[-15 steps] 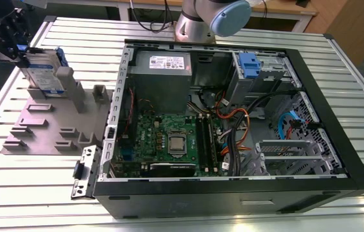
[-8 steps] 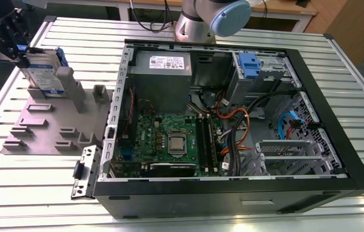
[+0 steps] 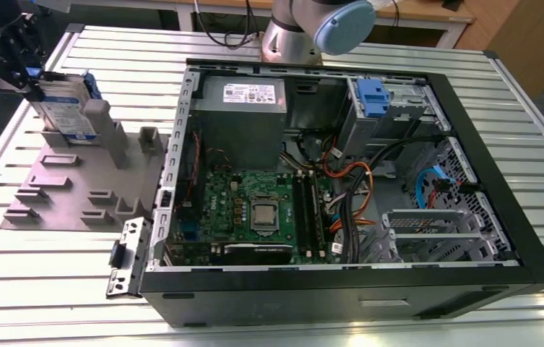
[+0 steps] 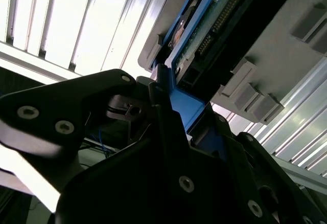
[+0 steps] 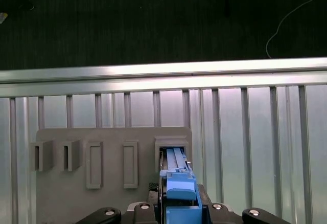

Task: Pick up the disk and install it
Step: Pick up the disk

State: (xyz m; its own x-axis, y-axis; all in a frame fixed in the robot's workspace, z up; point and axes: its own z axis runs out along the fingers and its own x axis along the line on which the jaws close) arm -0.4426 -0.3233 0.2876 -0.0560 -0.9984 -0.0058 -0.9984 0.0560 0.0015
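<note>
the step in hand looks like the pick. the gripper [image 5: 179,209] sits over the top end of the disk [image 5: 176,175], with the blue edge piece running up between its two sides in both wrist views. it has most likely clamped down on it. the disk stands upright in a socket of the grey holder [image 5: 112,134], straight below the tool. in the exterior view, the gripper [image 3: 32,85] is at the upper end of the disk [image 3: 67,110].

to do this well, i would say the hold should be centred on the blue piece and square to it, not on the labelled face. the socket walls hug the disk closely, so it probably has to come out in line with them. a tilt would likely bind the edges or drag the holder [image 3: 60,181] along the ribbed table [image 3: 40,289].

count:
- one disk and one gripper
- one holder, whose row nearest the tool has five sockets, the disk in one
- one open computer case [image 3: 349,288], well away from the tool
- in the case, one grey power box [image 3: 243,94] and one blue latch [image 3: 372,97]
</note>
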